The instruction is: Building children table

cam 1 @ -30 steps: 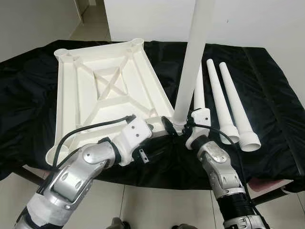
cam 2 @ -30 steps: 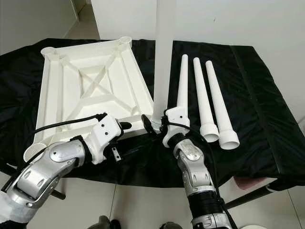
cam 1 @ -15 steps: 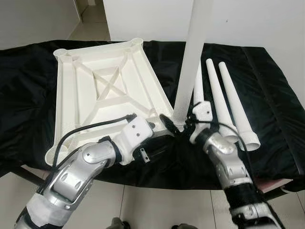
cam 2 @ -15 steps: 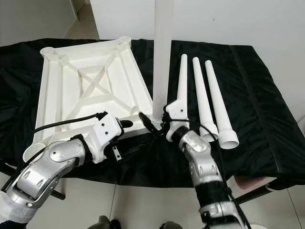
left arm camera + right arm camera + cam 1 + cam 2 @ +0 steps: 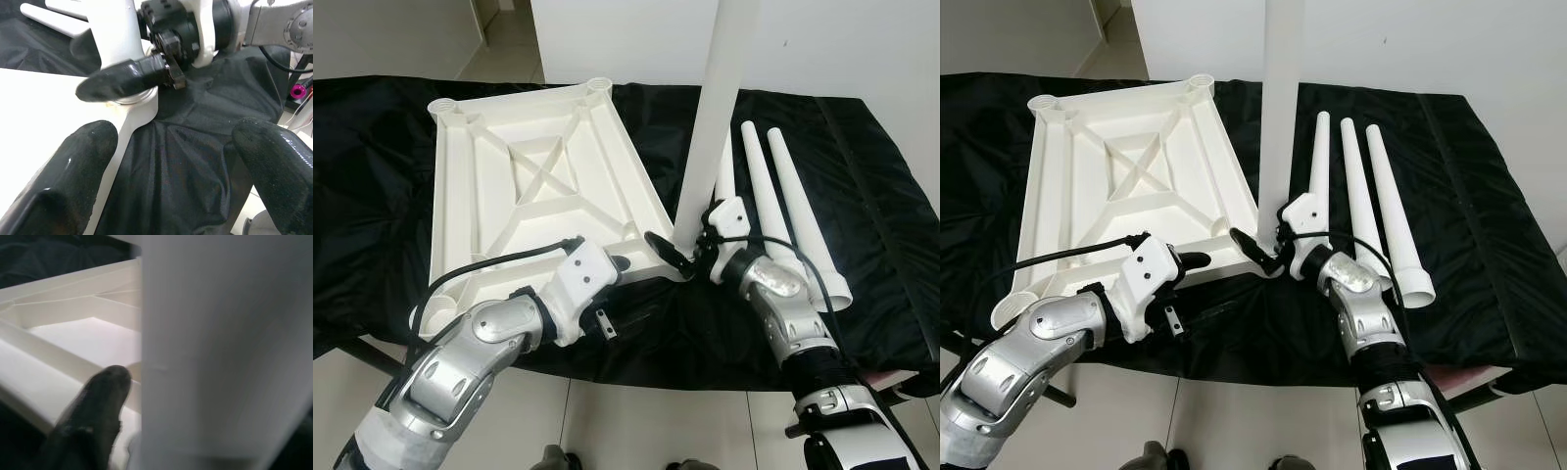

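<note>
The right tool (image 5: 690,257) grips the upright white plastic leg (image 5: 710,137), seated in the near corner socket of the inverted white plastic tabletop (image 5: 524,186). The left tool (image 5: 171,161) hovers wide open just beside that corner. Next: press the leg fully home, release, then fetch a tapered white leg (image 5: 803,230) from the black-draped bench (image 5: 881,196).

I see a black cloth-covered table (image 5: 881,196): upside-down white tabletop (image 5: 524,201) lying left, three loose white legs (image 5: 783,211) lying right.

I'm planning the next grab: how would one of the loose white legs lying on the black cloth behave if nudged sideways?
Each loose leg is a round, tapered tube, so it would probably roll, curving toward its narrow end. It looks like hollow plastic, likely light and stiff. The black cloth may slow it slightly.
</note>
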You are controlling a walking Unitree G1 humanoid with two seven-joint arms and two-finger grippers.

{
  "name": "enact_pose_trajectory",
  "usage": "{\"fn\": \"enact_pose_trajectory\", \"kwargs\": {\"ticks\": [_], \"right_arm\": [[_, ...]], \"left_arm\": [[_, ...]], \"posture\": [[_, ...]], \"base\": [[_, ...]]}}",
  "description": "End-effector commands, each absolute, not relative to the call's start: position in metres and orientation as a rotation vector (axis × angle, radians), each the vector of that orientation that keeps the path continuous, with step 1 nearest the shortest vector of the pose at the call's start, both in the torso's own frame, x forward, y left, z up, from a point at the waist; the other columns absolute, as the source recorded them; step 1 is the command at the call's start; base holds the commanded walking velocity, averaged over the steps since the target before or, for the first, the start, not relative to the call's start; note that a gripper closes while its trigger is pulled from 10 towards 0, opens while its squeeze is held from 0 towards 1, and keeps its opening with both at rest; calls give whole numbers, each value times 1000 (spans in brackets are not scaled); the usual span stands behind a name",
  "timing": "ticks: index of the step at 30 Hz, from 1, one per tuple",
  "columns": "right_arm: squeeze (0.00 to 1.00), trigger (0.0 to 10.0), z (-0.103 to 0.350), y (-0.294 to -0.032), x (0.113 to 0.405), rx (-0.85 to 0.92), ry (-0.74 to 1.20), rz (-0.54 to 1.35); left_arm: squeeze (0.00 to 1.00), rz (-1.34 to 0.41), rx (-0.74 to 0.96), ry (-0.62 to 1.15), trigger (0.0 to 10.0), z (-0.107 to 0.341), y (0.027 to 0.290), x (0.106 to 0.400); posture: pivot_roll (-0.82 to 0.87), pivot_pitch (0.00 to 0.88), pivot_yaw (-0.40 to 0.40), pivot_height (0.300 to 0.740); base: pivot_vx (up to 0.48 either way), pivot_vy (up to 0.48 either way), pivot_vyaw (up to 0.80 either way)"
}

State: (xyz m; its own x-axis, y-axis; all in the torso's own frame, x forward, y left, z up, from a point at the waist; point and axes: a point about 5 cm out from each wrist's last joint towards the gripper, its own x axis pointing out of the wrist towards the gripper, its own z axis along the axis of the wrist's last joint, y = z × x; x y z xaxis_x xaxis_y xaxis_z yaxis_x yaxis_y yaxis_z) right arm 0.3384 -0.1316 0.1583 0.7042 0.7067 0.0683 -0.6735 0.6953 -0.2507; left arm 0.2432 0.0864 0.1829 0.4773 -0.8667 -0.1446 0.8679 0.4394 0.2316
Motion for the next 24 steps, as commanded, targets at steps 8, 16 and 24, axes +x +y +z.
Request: {"fn": "enact_pose_trajectory", "kwargs": {"ticks": [8, 16, 24], "right_arm": [[0, 0, 150, -135, 340, -221, -148, 770], [0, 10000, 142, -138, 339, -174, -116, 716], [0, 10000, 140, -132, 337, -82, -86, 531]], "left_arm": [[0, -1201, 295, 20, 10000, 181, 85, 234], [0, -1202, 296, 20, 10000, 181, 85, 234], [0, -1200, 290, 22, 10000, 178, 84, 233]], "posture": [[-87, 74, 40, 740], [-98, 78, 43, 740], [-104, 83, 32, 740]], "base": [[0, 0, 0], [0, 0, 0], [0, 0, 0]]}}
